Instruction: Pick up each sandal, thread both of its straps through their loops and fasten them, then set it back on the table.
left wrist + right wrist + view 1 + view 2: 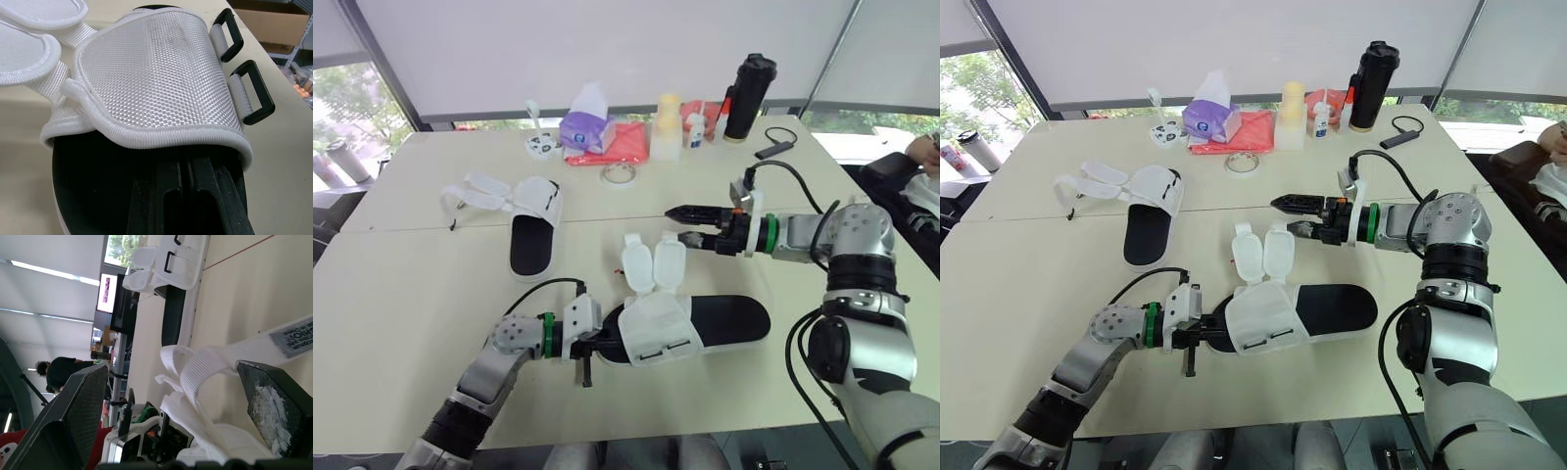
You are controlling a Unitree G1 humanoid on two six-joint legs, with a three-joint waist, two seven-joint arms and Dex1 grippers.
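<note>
I see the near sandal's (656,328) upper as white woven cloth with a coarse, dimpled weave, and its footbed (729,318) as matt black. Its loops (253,93) look like glossy black plastic, its straps (215,364) like ribbed white webbing. The table (401,284) is smooth, matt cream.

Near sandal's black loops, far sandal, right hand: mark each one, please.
black loops (264,84): left wrist view, outer bar of one loop.
far sandal (529,245): left eye view, black footbed.
right hand (677,224): left eye view, midway between its open fingertips.
</note>
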